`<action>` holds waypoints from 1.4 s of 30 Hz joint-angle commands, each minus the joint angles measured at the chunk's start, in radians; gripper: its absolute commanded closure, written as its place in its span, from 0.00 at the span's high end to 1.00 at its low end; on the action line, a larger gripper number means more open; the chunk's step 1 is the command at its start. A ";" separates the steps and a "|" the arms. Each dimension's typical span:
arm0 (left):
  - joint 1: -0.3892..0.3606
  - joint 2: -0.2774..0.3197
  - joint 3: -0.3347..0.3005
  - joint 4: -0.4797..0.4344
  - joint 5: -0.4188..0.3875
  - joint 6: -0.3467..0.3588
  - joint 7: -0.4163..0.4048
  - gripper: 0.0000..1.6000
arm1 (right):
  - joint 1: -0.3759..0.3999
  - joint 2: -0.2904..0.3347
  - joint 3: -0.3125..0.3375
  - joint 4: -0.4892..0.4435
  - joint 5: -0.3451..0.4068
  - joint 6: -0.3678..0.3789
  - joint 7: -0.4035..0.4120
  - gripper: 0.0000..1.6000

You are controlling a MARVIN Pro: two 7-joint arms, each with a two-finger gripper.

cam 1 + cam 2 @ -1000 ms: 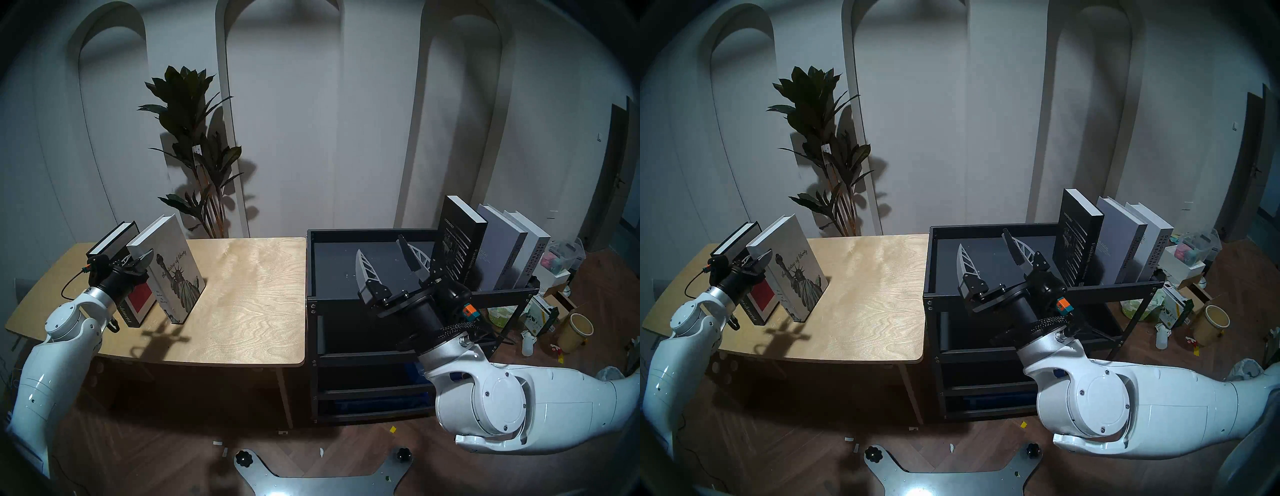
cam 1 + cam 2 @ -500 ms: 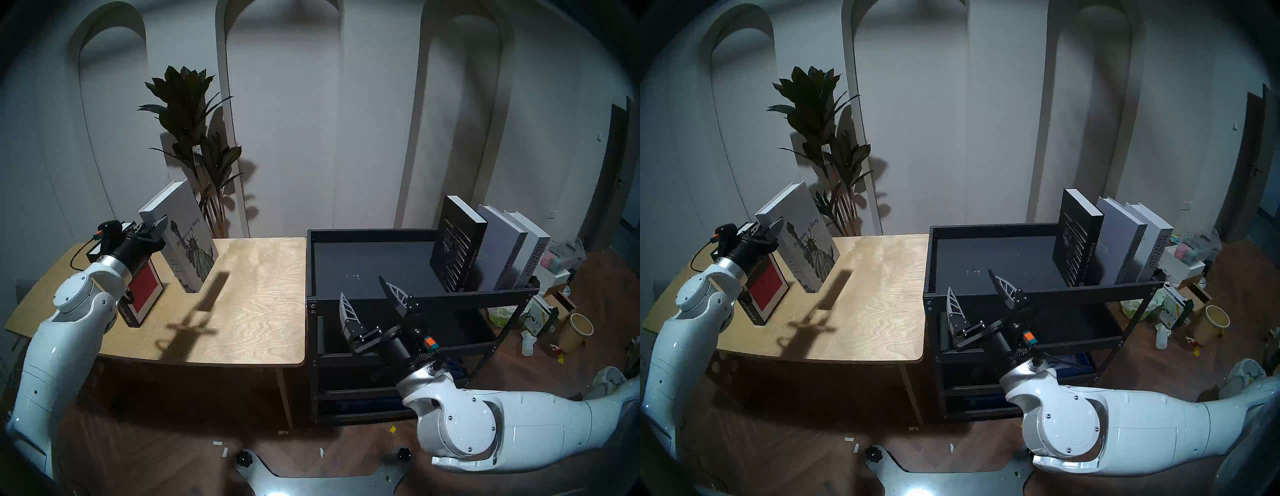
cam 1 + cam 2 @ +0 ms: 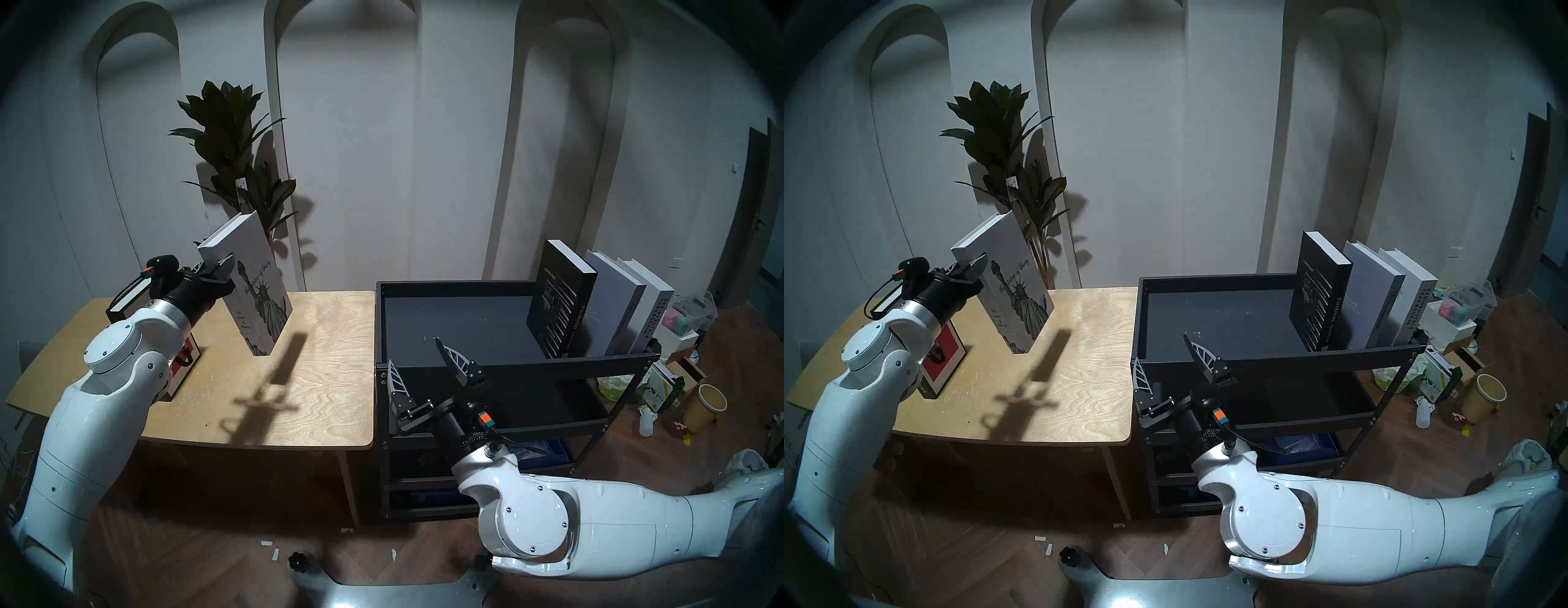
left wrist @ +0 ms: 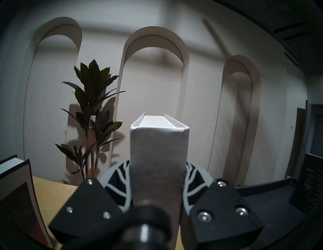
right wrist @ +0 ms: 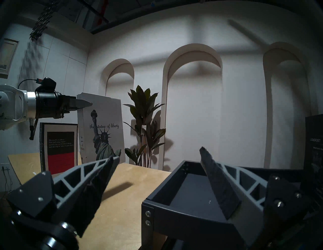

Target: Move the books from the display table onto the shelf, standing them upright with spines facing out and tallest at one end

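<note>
White book w/ a Statue of Liberty drawing on the front is up in the air, above the wood table. It is thick, w/ a grey-white cover, and it tips a bit. Its dark shadow falls on the table top under it. The left gripper pinches the book near its top edge, one finger on each side. In the left wrist view the book's spine fills the gap between the two fingers.

A black book w/ a red square stands on the table, just behind the left arm, which hides most of it in the head views.

On the black shelf, top level, 3 books stand up at the right end, side by side & touching: a black book, a grey book, then a white book. The rest of that level is bare dark metal.

The right gripper is low, near the shelf's front left corner, next to the table edge. Its two fingers are spread wide apart, holding nothing. It sits to the right of the held book.

A tall green plant stands by the wall behind the table. Boxes & a tan cup sit on the floor to the right of the shelf.
</note>
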 commanded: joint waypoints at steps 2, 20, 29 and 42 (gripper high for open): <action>-0.017 -0.023 -0.027 -0.092 -0.004 0.032 0.115 0.00 | 0.045 -0.121 0.001 0.026 -0.023 0.035 -0.001 1.00; -0.016 -0.104 0.022 -0.336 -0.031 0.150 0.378 0.00 | 0.088 -0.302 -0.040 0.149 -0.074 0.124 -0.022 1.00; -0.010 -0.144 0.090 -0.470 -0.062 0.214 0.515 0.00 | 0.149 -0.406 -0.074 0.209 -0.101 0.185 -0.016 1.00; -0.017 -0.187 0.142 -0.553 -0.097 0.269 0.678 0.00 | 0.195 -0.531 -0.110 0.253 -0.128 0.262 -0.034 1.00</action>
